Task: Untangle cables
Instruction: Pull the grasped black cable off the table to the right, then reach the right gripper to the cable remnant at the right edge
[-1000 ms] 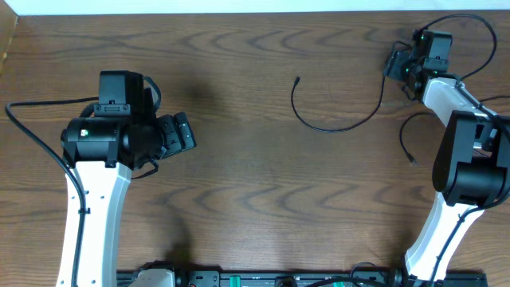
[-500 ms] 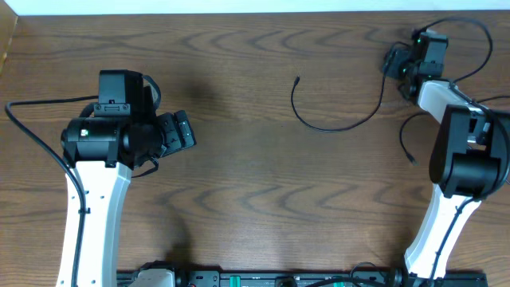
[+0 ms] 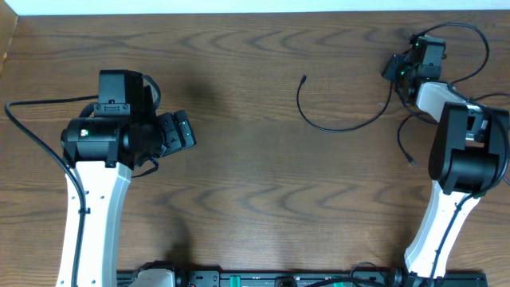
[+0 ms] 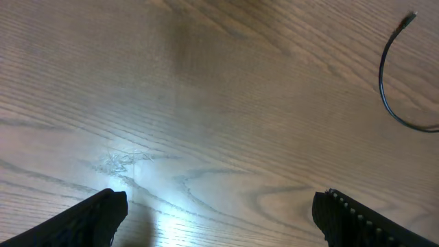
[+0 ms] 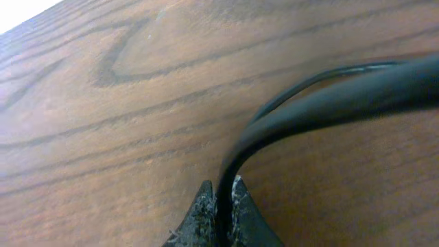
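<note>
One thin black cable [image 3: 335, 128] curves across the wood from its plug end [image 3: 304, 78] to my right gripper [image 3: 398, 68] at the far right. The right wrist view shows that gripper [image 5: 223, 206] shut, with the cable [image 5: 322, 103] pinched between its fingertips just above the table. A second thin cable [image 3: 404, 142] lies beside the right arm, its plug end [image 3: 412, 162] pointing toward the front. My left gripper [image 3: 180, 131] hovers open over bare wood at the left and holds nothing. In the left wrist view the gripper [image 4: 219, 219] is far from the cable's free end [image 4: 388, 96], which shows at the upper right.
The wooden table [image 3: 255, 207] ends at a pale strip along the back edge [image 3: 239, 6]. A thicker black cord [image 3: 32, 127] trails from the left arm. A thin black loop [image 3: 478, 48] arcs behind the right wrist near the back right corner.
My right gripper has shut on the cable at the far right. The cable's free plug end has slid slightly to the right. The left arm has not moved.
</note>
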Action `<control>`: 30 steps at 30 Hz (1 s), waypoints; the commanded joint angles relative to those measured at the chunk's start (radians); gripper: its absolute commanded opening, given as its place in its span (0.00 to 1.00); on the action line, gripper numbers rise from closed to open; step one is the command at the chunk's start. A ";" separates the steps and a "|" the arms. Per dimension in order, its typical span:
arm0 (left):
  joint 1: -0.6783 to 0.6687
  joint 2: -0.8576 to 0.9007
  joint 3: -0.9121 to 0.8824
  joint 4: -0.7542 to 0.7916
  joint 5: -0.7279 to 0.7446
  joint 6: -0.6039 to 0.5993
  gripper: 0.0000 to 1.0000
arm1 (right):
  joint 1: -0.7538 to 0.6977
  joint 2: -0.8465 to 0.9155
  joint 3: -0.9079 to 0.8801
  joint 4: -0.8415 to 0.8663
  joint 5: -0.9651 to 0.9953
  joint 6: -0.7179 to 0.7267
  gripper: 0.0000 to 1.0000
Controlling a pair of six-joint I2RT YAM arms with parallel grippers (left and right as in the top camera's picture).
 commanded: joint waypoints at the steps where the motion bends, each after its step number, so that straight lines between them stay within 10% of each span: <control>1: -0.002 -0.003 -0.002 -0.002 0.008 0.016 0.92 | -0.057 -0.123 0.010 -0.018 -0.110 0.002 0.01; 23: -0.003 -0.003 -0.002 -0.002 0.008 0.016 0.92 | -0.765 -0.560 0.036 -0.317 -0.380 -0.041 0.02; 24: -0.002 -0.003 -0.002 -0.002 0.008 0.016 0.92 | -0.775 -0.552 0.036 -0.344 -0.380 -0.058 0.13; 27: -0.002 -0.003 -0.002 -0.002 0.008 0.016 0.92 | -0.778 -0.538 0.036 -0.388 -0.380 -0.101 0.99; 30: -0.003 -0.003 -0.002 -0.002 0.009 0.016 0.92 | -0.770 -0.534 0.036 -0.411 -0.371 -0.122 0.99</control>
